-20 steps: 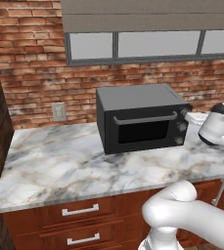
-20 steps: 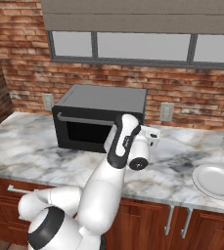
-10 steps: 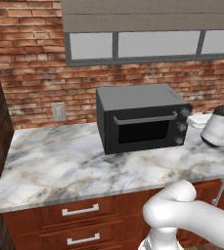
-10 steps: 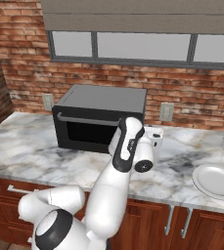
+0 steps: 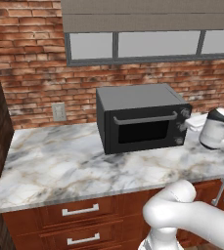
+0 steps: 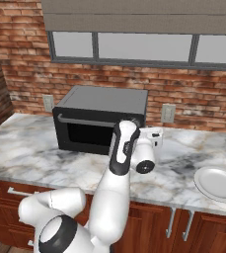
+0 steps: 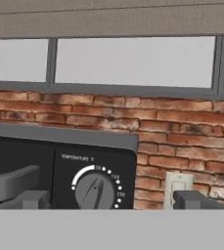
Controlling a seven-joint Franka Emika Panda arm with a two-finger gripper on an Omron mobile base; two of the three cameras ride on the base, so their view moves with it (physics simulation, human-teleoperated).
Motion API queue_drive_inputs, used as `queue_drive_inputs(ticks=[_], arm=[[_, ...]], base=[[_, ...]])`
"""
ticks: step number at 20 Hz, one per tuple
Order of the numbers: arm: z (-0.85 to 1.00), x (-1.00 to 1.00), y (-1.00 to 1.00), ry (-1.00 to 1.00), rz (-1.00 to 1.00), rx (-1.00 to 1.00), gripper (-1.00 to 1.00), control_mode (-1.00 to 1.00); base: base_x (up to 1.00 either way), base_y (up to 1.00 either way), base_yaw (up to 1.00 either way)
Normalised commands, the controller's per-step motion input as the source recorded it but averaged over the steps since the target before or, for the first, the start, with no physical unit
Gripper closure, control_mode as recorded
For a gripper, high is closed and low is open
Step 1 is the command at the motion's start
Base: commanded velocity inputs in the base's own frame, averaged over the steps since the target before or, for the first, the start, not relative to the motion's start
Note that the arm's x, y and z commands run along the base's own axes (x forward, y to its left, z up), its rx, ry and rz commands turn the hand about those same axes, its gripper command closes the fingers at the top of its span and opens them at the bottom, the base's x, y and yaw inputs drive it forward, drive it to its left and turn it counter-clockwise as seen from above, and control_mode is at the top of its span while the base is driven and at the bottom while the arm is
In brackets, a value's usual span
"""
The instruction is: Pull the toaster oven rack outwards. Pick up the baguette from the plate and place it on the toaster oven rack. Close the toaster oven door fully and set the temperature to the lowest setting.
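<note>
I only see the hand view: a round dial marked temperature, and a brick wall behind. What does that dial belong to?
Observer: A boxy dark grey toaster oven on a white marble counter. Your dial is the top one of three round knobs down its right front.
Operator: Is that oven hanging open at the moment?
Observer: No. Its black drop-down door, with the long silver bar handle, stands fully shut.

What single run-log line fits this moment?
door: shut | plate: bare | gripper: open, facing temperature knob | holding: nothing
</note>
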Motion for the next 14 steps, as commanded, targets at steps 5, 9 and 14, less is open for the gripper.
queue_drive_inputs(ticks=[5,9,14], arm=[[0.00,0.00,0.04,0.07,0.13,0.05,-1.00,-1.00],[0.02,0.08,0.00,0.02,0.12,0.12,-1.00,-1.00],[0.00,0.06,0.00,0.00,0.05,0.22,-1.00,-1.00]], base=[[0.00,0.00,0.00],[0.00,0.00,0.00],[0.00,0.00,0.00]])
